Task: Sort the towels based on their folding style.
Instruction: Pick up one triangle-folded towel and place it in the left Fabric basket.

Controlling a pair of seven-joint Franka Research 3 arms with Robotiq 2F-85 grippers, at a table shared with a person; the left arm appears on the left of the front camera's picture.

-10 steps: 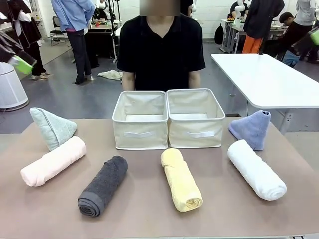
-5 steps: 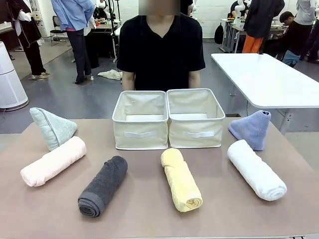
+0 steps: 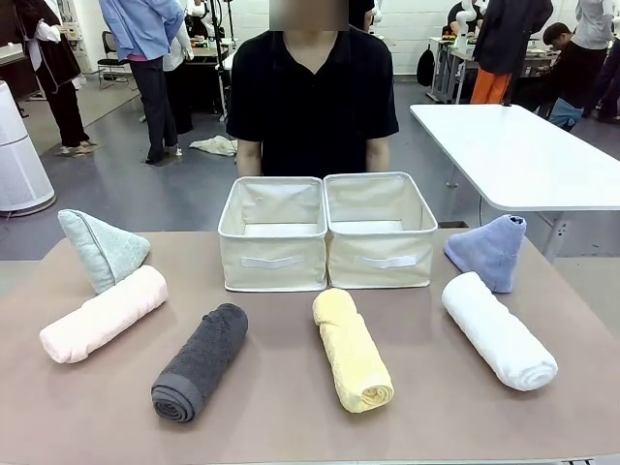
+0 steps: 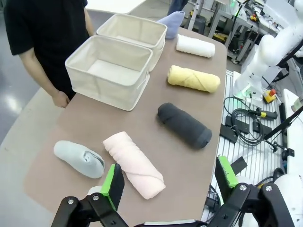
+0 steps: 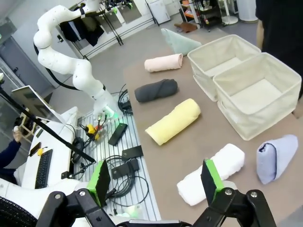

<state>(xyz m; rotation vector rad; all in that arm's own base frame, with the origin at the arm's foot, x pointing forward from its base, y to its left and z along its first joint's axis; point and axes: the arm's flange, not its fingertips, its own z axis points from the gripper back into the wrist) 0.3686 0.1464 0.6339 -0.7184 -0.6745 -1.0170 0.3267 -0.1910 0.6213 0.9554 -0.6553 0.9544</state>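
Left gripper point(image 4: 169, 178) and right gripper point(image 5: 155, 181) both spread wide, empty; white towel point(image 3: 498, 329) near right edge of table point(image 3: 281, 421); front strip bare.

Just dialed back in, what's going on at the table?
Nothing is being handled. The left gripper and right gripper both hang open, touching nothing. On the table lie the pink roll, dark grey roll, yellow roll and white roll, with the mint cone and lavender cone farther back. None is in the two beige bins in front of the person.
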